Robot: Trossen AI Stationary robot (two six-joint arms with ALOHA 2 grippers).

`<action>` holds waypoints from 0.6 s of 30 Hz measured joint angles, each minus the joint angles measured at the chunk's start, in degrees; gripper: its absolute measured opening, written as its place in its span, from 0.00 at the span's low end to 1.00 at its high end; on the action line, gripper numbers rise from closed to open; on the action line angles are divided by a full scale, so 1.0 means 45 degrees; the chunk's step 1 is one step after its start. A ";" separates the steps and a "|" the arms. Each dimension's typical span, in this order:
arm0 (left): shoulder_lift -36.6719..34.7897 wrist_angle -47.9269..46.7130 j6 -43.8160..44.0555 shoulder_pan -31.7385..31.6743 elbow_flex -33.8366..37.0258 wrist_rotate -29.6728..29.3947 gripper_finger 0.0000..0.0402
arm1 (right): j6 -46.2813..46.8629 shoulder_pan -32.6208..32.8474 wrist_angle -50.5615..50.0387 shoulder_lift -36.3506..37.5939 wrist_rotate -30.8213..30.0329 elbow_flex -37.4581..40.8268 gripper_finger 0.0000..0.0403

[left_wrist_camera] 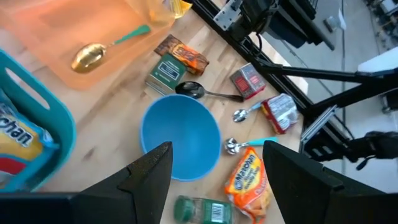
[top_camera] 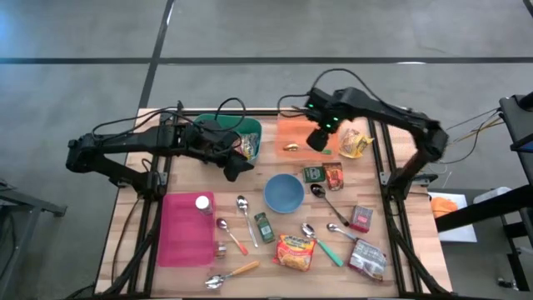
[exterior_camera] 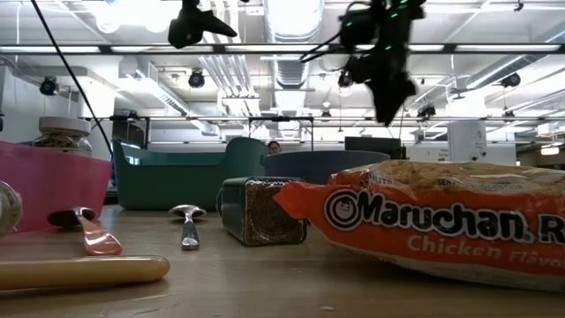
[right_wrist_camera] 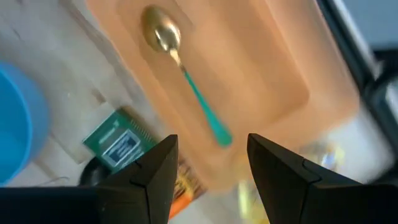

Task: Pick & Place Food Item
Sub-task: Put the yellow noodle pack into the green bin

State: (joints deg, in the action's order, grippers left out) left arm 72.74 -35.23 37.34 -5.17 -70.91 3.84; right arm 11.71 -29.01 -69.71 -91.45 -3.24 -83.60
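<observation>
My right gripper (top_camera: pixel 319 140) hangs open above the orange tray (top_camera: pixel 300 129) at the table's far side, with nothing between its fingers (right_wrist_camera: pixel 212 142). A spoon with a gold bowl and teal handle (right_wrist_camera: pixel 186 87) lies flat on that tray. My left gripper (top_camera: pixel 236 167) stands open in the air beside the teal bin (top_camera: pixel 250 129), left of the blue bowl (left_wrist_camera: pixel 180 134), and is empty too (left_wrist_camera: pixel 217 152). A noodle packet (top_camera: pixel 248 148) lies in the bin. An orange Maruchan noodle packet (top_camera: pixel 296 251) lies flat near the table's front edge.
A yellow bag (top_camera: pixel 354 143) lies right of the orange tray, with small packets (top_camera: pixel 323 174) in front of it. A pink tray (top_camera: pixel 187 233) with a jar (top_camera: pixel 204 202) sits at the front left. Several spoons, a green spice jar (top_camera: pixel 264 227) and more packets (top_camera: pixel 367 257) are scattered across the front.
</observation>
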 joint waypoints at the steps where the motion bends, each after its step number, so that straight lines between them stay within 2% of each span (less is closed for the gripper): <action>1: -0.0001 -0.0017 -0.0135 -0.0032 0.0000 0.0001 0.62 | 0.0734 0.0004 -0.0010 0.0490 0.0004 0.0464 0.47; 6: -0.0002 -0.0616 -0.0652 -0.0079 0.0000 -0.0003 0.62 | 0.4681 0.0062 0.0002 0.2818 -0.0085 0.2593 0.47; 11: 0.0000 -0.0946 -0.0733 -0.0098 0.0000 -0.0005 0.62 | 0.8524 0.0058 0.0254 0.4699 -0.0913 0.4533 0.47; 18: -0.0002 -0.0941 -0.0645 -0.0098 0.0000 -0.0005 0.62 | 1.1354 -0.0129 0.2777 0.6293 -0.1059 0.7542 0.47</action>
State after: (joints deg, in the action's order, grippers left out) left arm 72.73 -39.46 34.44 -5.61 -70.91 3.81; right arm 62.80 -29.59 -57.22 -63.13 -8.01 -49.66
